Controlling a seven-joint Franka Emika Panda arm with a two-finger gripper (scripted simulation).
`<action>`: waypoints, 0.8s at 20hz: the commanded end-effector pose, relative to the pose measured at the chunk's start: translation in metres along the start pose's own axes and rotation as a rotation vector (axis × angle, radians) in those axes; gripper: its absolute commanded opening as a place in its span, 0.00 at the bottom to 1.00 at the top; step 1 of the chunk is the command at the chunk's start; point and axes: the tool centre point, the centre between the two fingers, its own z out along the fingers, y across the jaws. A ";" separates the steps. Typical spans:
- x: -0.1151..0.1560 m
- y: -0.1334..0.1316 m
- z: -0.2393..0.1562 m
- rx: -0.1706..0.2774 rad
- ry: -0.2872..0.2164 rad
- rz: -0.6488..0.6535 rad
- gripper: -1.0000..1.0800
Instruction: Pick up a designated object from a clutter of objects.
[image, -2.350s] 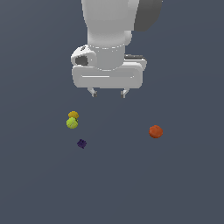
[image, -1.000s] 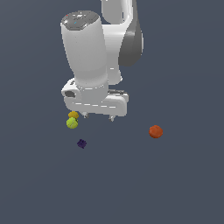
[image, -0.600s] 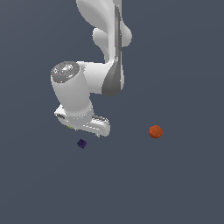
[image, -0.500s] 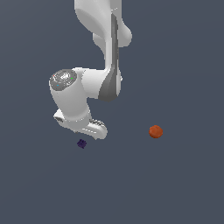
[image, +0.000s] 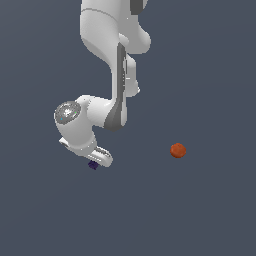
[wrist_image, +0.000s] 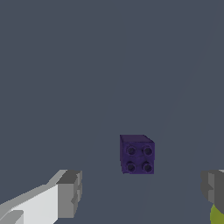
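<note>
Block (wrist_image: 137, 154) between pincer (wrist_image: 140, 192) fingers, untouched; ball (image: 178, 150) well apart toward exterior view's right.

- No legible text, label, brand, number or sign appears in either view, on the arm or on any object

The exterior view looks down from above and some way off, taking in the arm, the dark floor (image: 210, 210) and the orange-red ball (image: 178, 150). The wrist view sits close to the floor and looks out past the two fingertips (wrist_image: 69, 192). Both views share the dark purple block (wrist_image: 137, 154), which in the exterior view shows only partly (image: 93, 165) under the arm's hand.
</note>
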 end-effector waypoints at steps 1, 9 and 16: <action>0.001 0.004 0.007 -0.003 0.000 0.010 0.96; 0.000 0.006 0.015 -0.004 -0.002 0.012 0.96; -0.001 0.006 0.047 -0.004 -0.001 0.013 0.96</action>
